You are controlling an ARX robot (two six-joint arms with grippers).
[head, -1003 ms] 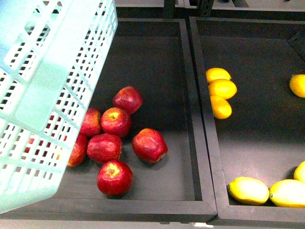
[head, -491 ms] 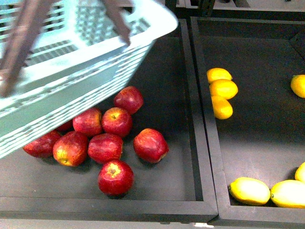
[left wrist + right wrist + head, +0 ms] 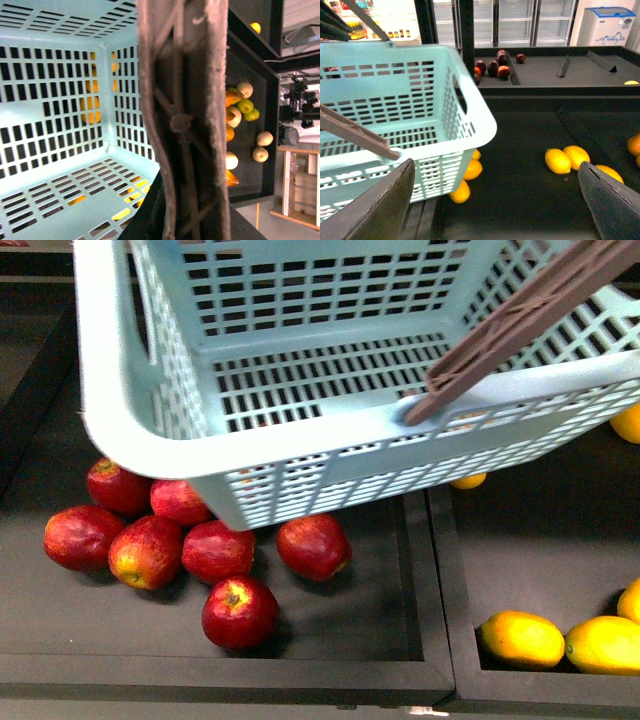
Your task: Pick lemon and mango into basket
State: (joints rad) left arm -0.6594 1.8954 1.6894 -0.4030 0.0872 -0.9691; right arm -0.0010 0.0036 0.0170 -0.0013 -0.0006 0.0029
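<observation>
Basket (image 3: 300, 480) over red apples (image 3: 240, 612) (empty), right tool (image 3: 496, 169) spread

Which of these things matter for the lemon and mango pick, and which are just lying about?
For the job:
- basket, held up over the bins
- mangoes, the longer yellow fruits
- lemons, the plumper ones beside the basket

Lying about:
- red apples
- dark red fruits in a far bin
- green fruits

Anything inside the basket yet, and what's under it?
The basket looks empty: bare slotted floor in front and left wrist views. Beneath it, red apples and lemons poke out; whatever else lies below is covered.
</observation>
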